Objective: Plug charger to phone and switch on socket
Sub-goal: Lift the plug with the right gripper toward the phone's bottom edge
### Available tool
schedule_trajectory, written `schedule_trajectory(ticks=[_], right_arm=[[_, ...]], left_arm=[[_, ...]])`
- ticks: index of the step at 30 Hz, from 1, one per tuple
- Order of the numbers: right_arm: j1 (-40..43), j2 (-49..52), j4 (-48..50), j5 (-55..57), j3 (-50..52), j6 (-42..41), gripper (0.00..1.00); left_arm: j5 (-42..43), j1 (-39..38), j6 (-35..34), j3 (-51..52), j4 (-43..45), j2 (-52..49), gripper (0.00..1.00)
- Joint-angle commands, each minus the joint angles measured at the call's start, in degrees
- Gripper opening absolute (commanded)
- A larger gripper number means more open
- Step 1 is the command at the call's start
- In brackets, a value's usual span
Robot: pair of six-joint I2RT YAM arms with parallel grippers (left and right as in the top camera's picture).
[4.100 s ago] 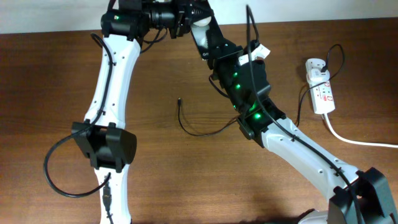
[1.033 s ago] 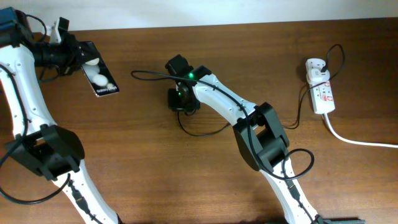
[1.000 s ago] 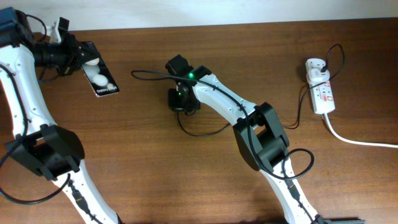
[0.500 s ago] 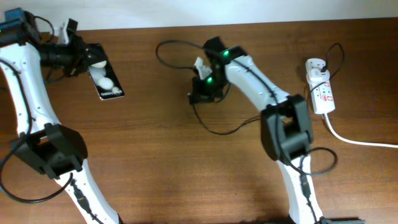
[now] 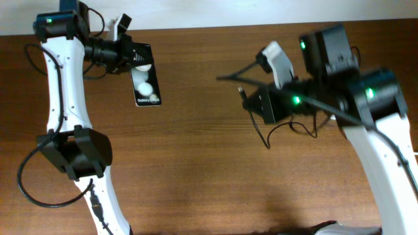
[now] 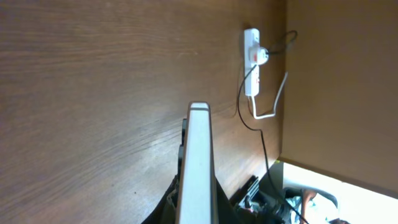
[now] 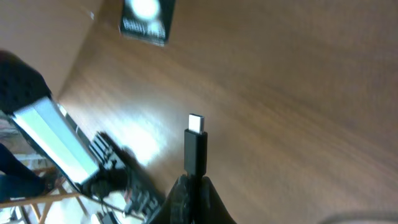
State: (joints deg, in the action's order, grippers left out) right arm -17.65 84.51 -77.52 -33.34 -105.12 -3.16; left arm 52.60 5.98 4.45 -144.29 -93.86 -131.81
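My left gripper is shut on the top of the phone, a black slab with white blobs, held above the table's left part. In the left wrist view the phone shows edge-on between the jaws. My right gripper is shut on the charger plug, raised at centre right, with black cable hanging below. In the right wrist view the plug tip points up from the jaws, and the phone lies far ahead. The socket shows only in the left wrist view.
A white adapter block sits in the power strip, and a thick white cord runs off it. The right arm's links cover the table's right part in the overhead view. Bare wooden table lies between the arms.
My left arm has carried the phone to the right, toward the middle. My right arm has lifted the plug and cable up and to the right, and now hides the power strip from overhead.
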Motion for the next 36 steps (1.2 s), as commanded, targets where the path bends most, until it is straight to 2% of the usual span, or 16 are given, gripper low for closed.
schedule_trajectory(ticks=[1, 4, 6, 9, 14, 15, 17, 21, 26, 28, 34, 36], right_arm=[[0.11, -9.01, 6.67, 0.61, 13.66, -5.14, 0.04], [0.04, -15.89, 17.88, -2.32, 27.45, -9.75, 0.04], [0.04, -16.26, 23.61, -6.78, 33.11, -10.45, 0.04], [0.04, -14.6, 30.84, -7.45, 38.45, -14.51, 0.04], [0.04, -11.39, 33.97, -7.19, 38.75, -16.04, 0.04], [0.04, -10.78, 34.34, -7.17, 38.75, -16.9, 0.04], [0.04, -10.08, 34.86, -7.21, 38.75, -17.11, 0.04], [0.02, -10.1, 35.58, -7.21, 38.75, -17.09, 0.04], [-0.02, -10.1, 38.16, -8.31, 38.75, -17.07, 0.04], [-0.02, -10.08, 38.34, -8.28, 38.77, -17.07, 0.04], [-3.8, -10.08, 45.59, -8.46, 38.77, -17.46, 0.04], [-5.05, -9.64, 48.72, -8.46, 38.8, -20.48, 0.04]], left_arm=[[6.62, -1.36, 4.52, -0.9, -0.07, 0.24, 0.0], [10.27, -2.16, 4.52, -0.9, 0.44, 0.24, 0.0], [14.32, -2.64, 4.5, -0.9, 1.03, 0.24, 0.0], [17.42, -3.69, 4.46, -0.9, 1.84, 0.24, 0.0], [21.05, -5.84, 4.17, -0.9, 6.49, 0.24, 0.0], [23.23, -6.14, 3.58, -0.9, 9.05, 0.24, 0.0], [23.08, -6.75, -1.77, -0.9, 14.05, 0.24, 0.0], [23.06, -7.5, -2.38, -0.9, 16.59, 0.2, 0.0], [23.17, -8.09, -13.57, -0.9, 23.98, -2.14, 0.0], [26.14, -8.46, -17.35, -0.9, 27.87, -3.3, 0.0], [27.39, -8.44, -19.15, -0.9, 29.2, -3.39, 0.0], [28.13, -8.46, -20.13, -0.9, 29.73, -3.41, 0.0]])
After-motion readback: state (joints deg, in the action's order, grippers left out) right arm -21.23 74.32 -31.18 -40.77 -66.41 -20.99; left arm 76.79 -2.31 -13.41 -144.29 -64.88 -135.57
